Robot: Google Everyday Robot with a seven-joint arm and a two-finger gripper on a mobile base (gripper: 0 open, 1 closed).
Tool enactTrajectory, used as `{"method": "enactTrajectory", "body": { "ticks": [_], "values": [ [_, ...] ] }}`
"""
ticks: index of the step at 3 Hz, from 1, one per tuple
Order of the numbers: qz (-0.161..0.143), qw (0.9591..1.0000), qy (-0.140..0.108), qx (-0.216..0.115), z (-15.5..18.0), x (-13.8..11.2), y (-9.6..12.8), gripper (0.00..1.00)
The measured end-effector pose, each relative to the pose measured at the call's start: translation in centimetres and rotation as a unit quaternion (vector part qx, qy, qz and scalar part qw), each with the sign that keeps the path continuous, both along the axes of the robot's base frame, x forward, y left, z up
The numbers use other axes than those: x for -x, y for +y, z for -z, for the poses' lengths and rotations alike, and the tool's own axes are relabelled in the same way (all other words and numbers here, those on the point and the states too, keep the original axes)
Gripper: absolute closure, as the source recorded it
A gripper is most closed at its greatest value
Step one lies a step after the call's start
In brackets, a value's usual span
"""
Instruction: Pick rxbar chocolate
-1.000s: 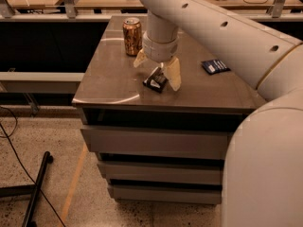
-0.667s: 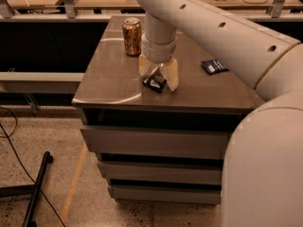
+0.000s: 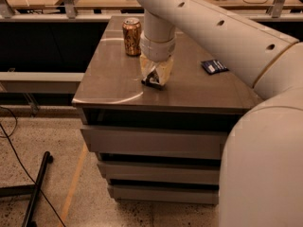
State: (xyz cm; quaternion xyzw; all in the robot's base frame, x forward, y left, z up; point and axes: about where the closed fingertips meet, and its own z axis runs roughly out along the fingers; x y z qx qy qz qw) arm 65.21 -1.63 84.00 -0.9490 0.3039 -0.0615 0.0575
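The rxbar chocolate (image 3: 152,82) is a small black-wrapped bar lying on the grey cabinet top (image 3: 109,86), near the middle of its front half. My gripper (image 3: 155,75) points straight down over it. Its pale fingers (image 3: 164,72) have closed in around the bar, which shows dark between them and sticks out below them. The bar still rests on the surface. My white arm comes in from the upper right.
A copper-coloured can (image 3: 131,36) stands upright just behind and left of the gripper. A dark blue flat wrapper (image 3: 214,66) lies on the right part of the top. Drawer fronts (image 3: 151,141) lie below the front edge. A black pole (image 3: 38,186) lies on the floor at left.
The fingers, spread wide either side of the bar a second ago, have drawn together onto it. The bar, can and blue wrapper have stayed in place.
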Motion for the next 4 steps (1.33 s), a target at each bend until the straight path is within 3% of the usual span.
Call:
{"method": "enactTrajectory", "body": {
  "ticks": [1,2,3,4],
  "values": [
    [0.000,1.0000,0.000,0.000,-0.1,0.0,0.0,1.00],
    [0.013,0.9986,-0.035,-0.036,-1.6,0.5,-1.0,1.00],
    [0.035,0.9917,-0.089,-0.086,-4.1,1.2,-2.9,1.00],
    [0.035,0.9917,-0.089,-0.086,-4.1,1.2,-2.9,1.00]
  ]
}}
